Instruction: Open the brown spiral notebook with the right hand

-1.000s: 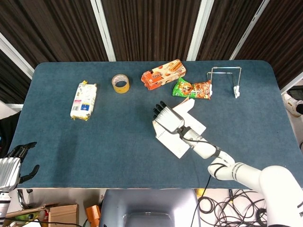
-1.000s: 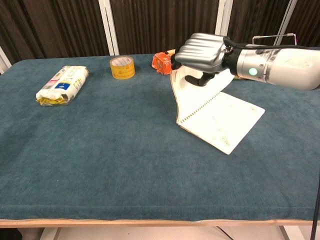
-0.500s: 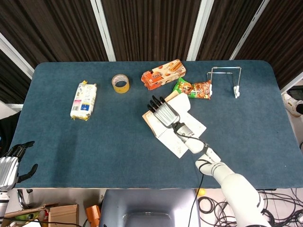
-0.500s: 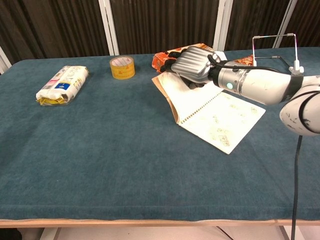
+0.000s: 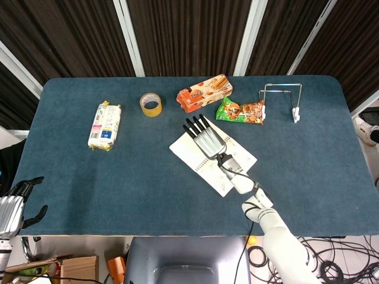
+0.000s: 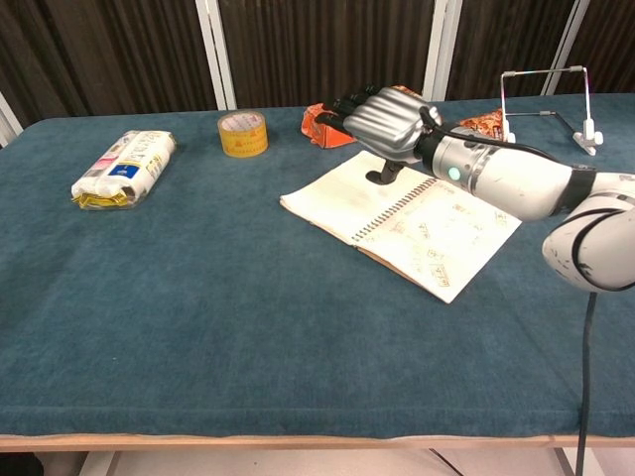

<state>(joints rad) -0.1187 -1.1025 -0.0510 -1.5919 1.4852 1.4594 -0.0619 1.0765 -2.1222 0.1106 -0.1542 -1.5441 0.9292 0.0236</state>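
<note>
The spiral notebook (image 5: 188, 154) lies open and flat on the blue table, white pages up, with its spiral running diagonally across the middle. In the chest view the notebook (image 6: 437, 238) shows faint printed marks on its right page. My right hand (image 5: 205, 138) hovers over the far left page with its fingers stretched out and holds nothing. From the chest camera the right hand (image 6: 390, 121) sits just above the page, thumb pointing down onto the paper. My left hand (image 5: 14, 206) hangs off the table's near left corner, empty with fingers apart.
Behind the notebook are an orange cracker box (image 5: 204, 93), a green snack bag (image 5: 240, 110) and a wire stand (image 5: 281, 97). A tape roll (image 5: 151, 105) and a white-and-yellow pack (image 5: 105, 125) lie to the left.
The cover and left page, held upright a second ago, have swung over to the left and now lie flat. My right hand followed and spread out above the page.
</note>
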